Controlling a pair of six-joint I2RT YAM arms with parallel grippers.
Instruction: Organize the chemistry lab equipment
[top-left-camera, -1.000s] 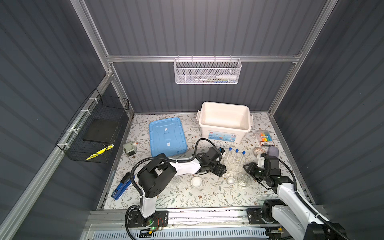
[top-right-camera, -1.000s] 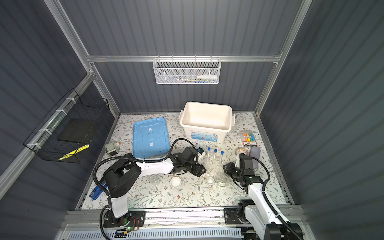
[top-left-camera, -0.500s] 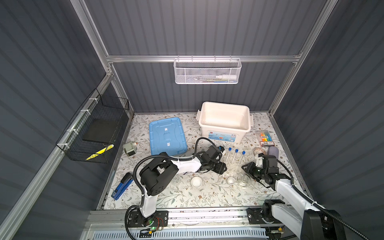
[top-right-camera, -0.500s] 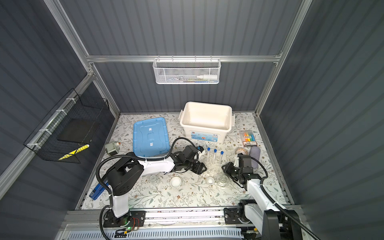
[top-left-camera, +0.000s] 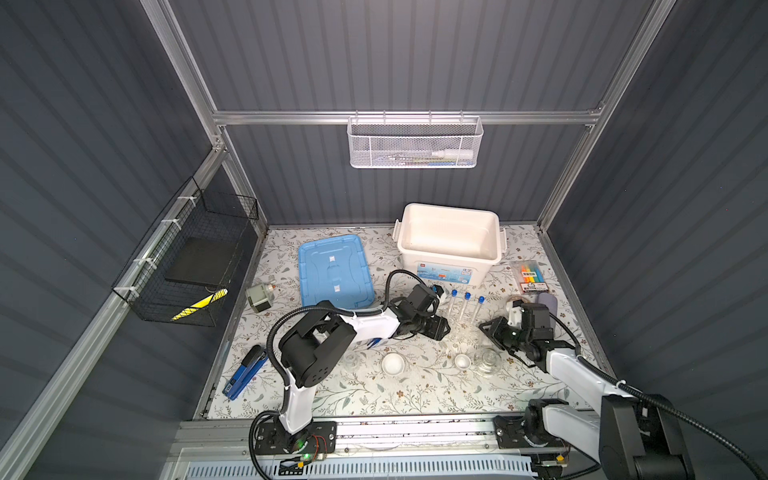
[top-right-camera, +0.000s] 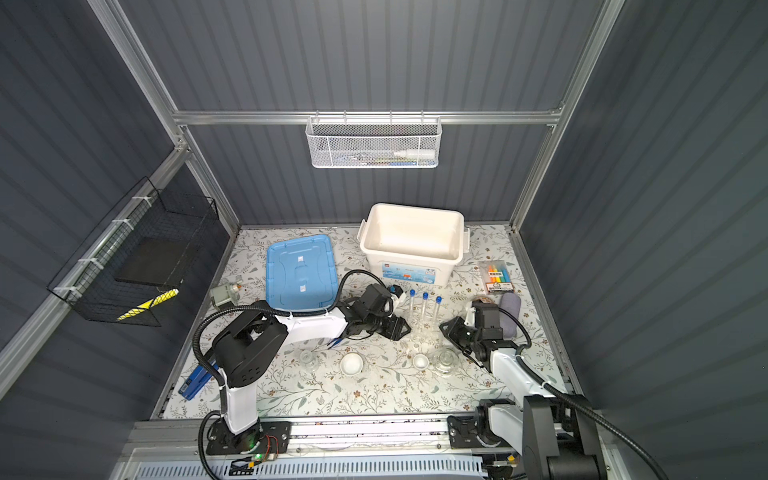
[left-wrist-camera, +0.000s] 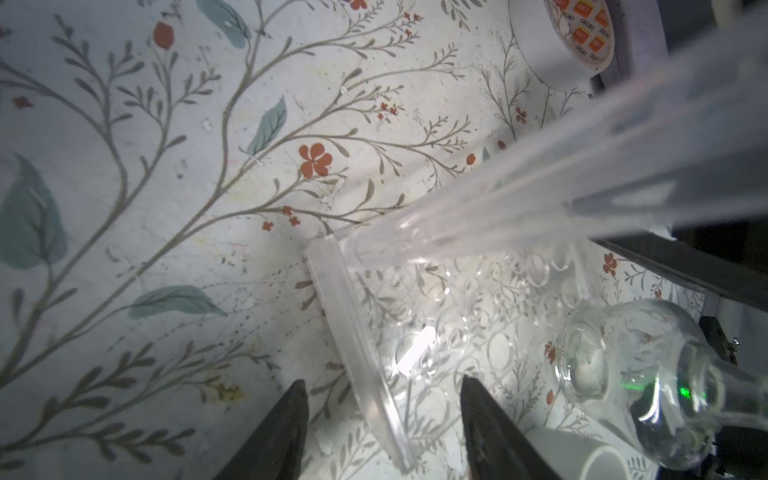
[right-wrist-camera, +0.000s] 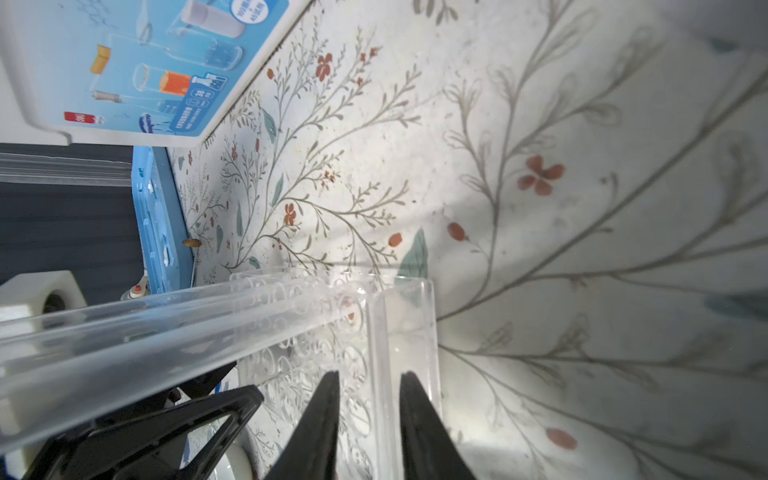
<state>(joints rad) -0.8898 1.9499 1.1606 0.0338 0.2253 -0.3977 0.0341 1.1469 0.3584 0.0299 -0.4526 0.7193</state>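
A clear rack (top-left-camera: 462, 332) holds three blue-capped test tubes (top-left-camera: 466, 307) upright in front of the white bin, in both top views. My left gripper (left-wrist-camera: 383, 380) is open, its fingers (left-wrist-camera: 286, 432) straddling the rack's end wall (left-wrist-camera: 361, 353) without touching it. At the rack's other end my right gripper (right-wrist-camera: 370, 372) stands narrowly open astride that end wall (right-wrist-camera: 382, 332). Small glass flasks (top-left-camera: 351, 362) (top-left-camera: 488, 360) and white dishes (top-left-camera: 393, 364) (top-left-camera: 462, 360) sit nearer the front. Blue tweezers (top-left-camera: 376, 342) peek out beneath my left arm. Thin, rod-like things lie in the hanging wire basket.
The open white bin (top-left-camera: 449, 212) stands at the back, and its blue lid (top-left-camera: 334, 274) lies to its left. A grey motor (top-left-camera: 257, 295) and a blue stapler (top-left-camera: 245, 372) are on the left. A marker pack (top-left-camera: 530, 276), a tape roll (left-wrist-camera: 557, 41) and a grey object (top-left-camera: 547, 300) are on the right.
My right gripper has edged in toward the rack's end. The left arm has shifted only slightly. The rack and tubes have shifted slightly back and to the left.
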